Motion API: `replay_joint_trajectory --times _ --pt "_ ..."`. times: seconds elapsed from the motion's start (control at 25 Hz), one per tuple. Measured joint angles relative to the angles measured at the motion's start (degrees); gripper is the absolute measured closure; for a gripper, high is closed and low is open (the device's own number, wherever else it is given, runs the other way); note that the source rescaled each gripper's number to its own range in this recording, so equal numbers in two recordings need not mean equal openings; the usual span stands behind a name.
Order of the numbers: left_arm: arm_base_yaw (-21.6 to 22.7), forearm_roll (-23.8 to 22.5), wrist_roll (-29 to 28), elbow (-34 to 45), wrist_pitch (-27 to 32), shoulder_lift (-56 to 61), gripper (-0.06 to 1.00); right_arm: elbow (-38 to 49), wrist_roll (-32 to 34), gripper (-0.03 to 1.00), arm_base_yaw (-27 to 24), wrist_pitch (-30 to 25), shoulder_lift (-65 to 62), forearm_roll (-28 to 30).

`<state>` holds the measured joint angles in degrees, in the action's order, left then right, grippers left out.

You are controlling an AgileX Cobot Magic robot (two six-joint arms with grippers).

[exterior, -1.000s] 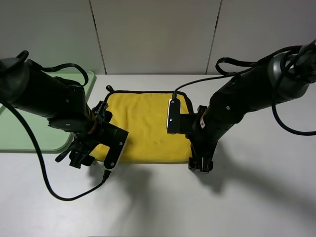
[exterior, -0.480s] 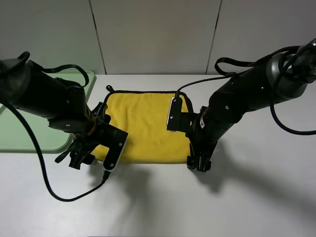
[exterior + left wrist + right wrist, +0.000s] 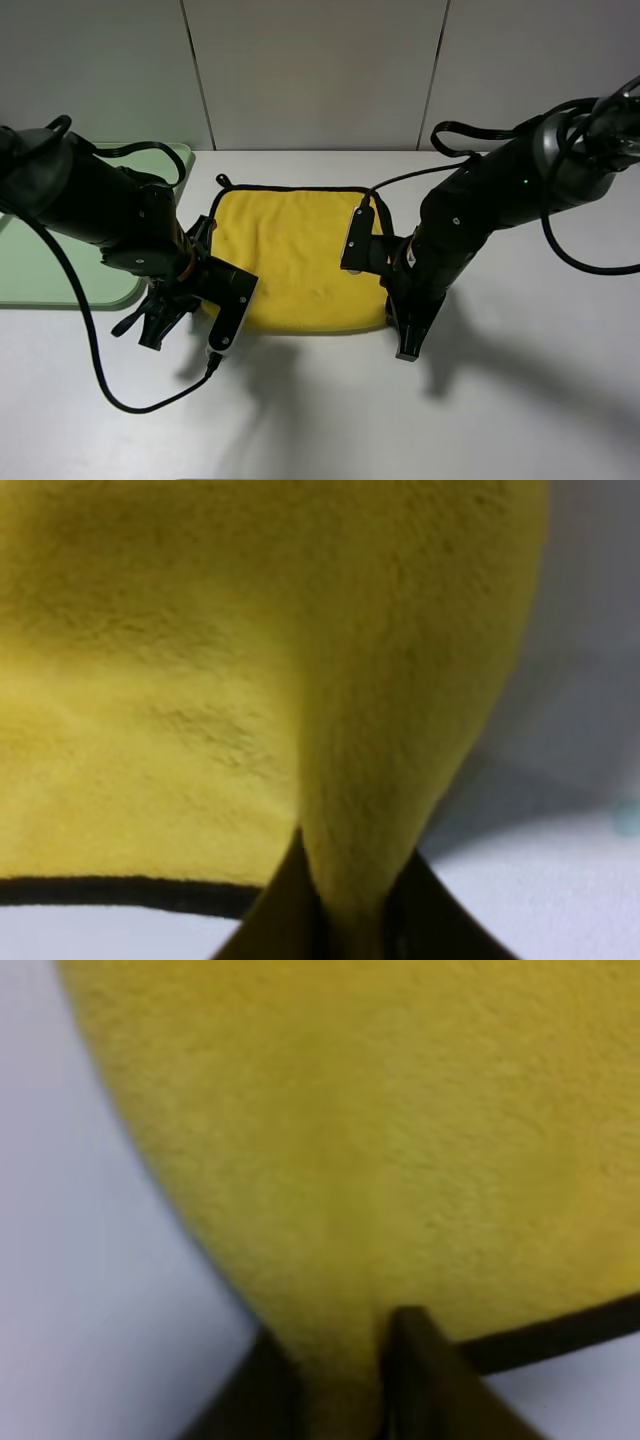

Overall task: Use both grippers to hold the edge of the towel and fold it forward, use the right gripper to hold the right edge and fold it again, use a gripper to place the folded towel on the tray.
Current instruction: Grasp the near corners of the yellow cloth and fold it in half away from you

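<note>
The yellow towel (image 3: pixel 290 250) lies on the white table between both arms, its black edge (image 3: pixel 290 187) and corner loop (image 3: pixel 220 180) showing at the far side. My left gripper (image 3: pixel 205 300) is shut on the near left corner; in the left wrist view (image 3: pixel 350 930) a ridge of yellow cloth (image 3: pixel 380 730) is pinched between the dark fingers, with black trim (image 3: pixel 120 892) beside it. My right gripper (image 3: pixel 393 300) is shut on the near right corner, also seen in the right wrist view (image 3: pixel 340 1400) with trim (image 3: pixel 560 1335). The near edge looks raised and rounded.
The pale green tray (image 3: pixel 40 285) sits at the left, partly behind my left arm. Black cables trail from both arms over the table. A grey panelled wall stands behind the table.
Both grippers have closed on the near corners. The towel's near edge now curls up and looks rounded.
</note>
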<state>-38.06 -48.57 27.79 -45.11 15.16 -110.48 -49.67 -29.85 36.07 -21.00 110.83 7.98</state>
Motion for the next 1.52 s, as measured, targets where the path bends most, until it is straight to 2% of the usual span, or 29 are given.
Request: replay_joint_trajectory --times 0.04,0.12,0.48,1.08,1.36,1.52 --pt "0.00 0.00 -0.05 0.00 0.01 0.00 0.93 -0.04 0.72 0.85 0.00 0.00 0.00 0.46" --pt "0.00 0.00 -0.05 0.00 0.01 0.00 0.94 -0.11 1.39 0.97 0.00 -0.19 0.00 0.80" --pt "0.00 0.47 -0.05 0.17 2.32 1.86 0.94 0.00 1.67 0.97 0.00 -4.45 -2.25 1.23" --pt "-0.24 1.05 0.06 0.23 11.03 24.13 0.94 0.09 2.09 0.97 0.16 -11.66 -18.76 1.09" --pt "-5.45 1.18 0.13 0.23 17.07 27.06 0.94 0.07 2.56 0.97 0.16 -14.63 -24.60 0.43" --pt "-6.95 1.33 0.13 0.23 17.64 27.06 0.94 0.07 2.62 0.97 0.16 -15.51 -24.78 -0.59"
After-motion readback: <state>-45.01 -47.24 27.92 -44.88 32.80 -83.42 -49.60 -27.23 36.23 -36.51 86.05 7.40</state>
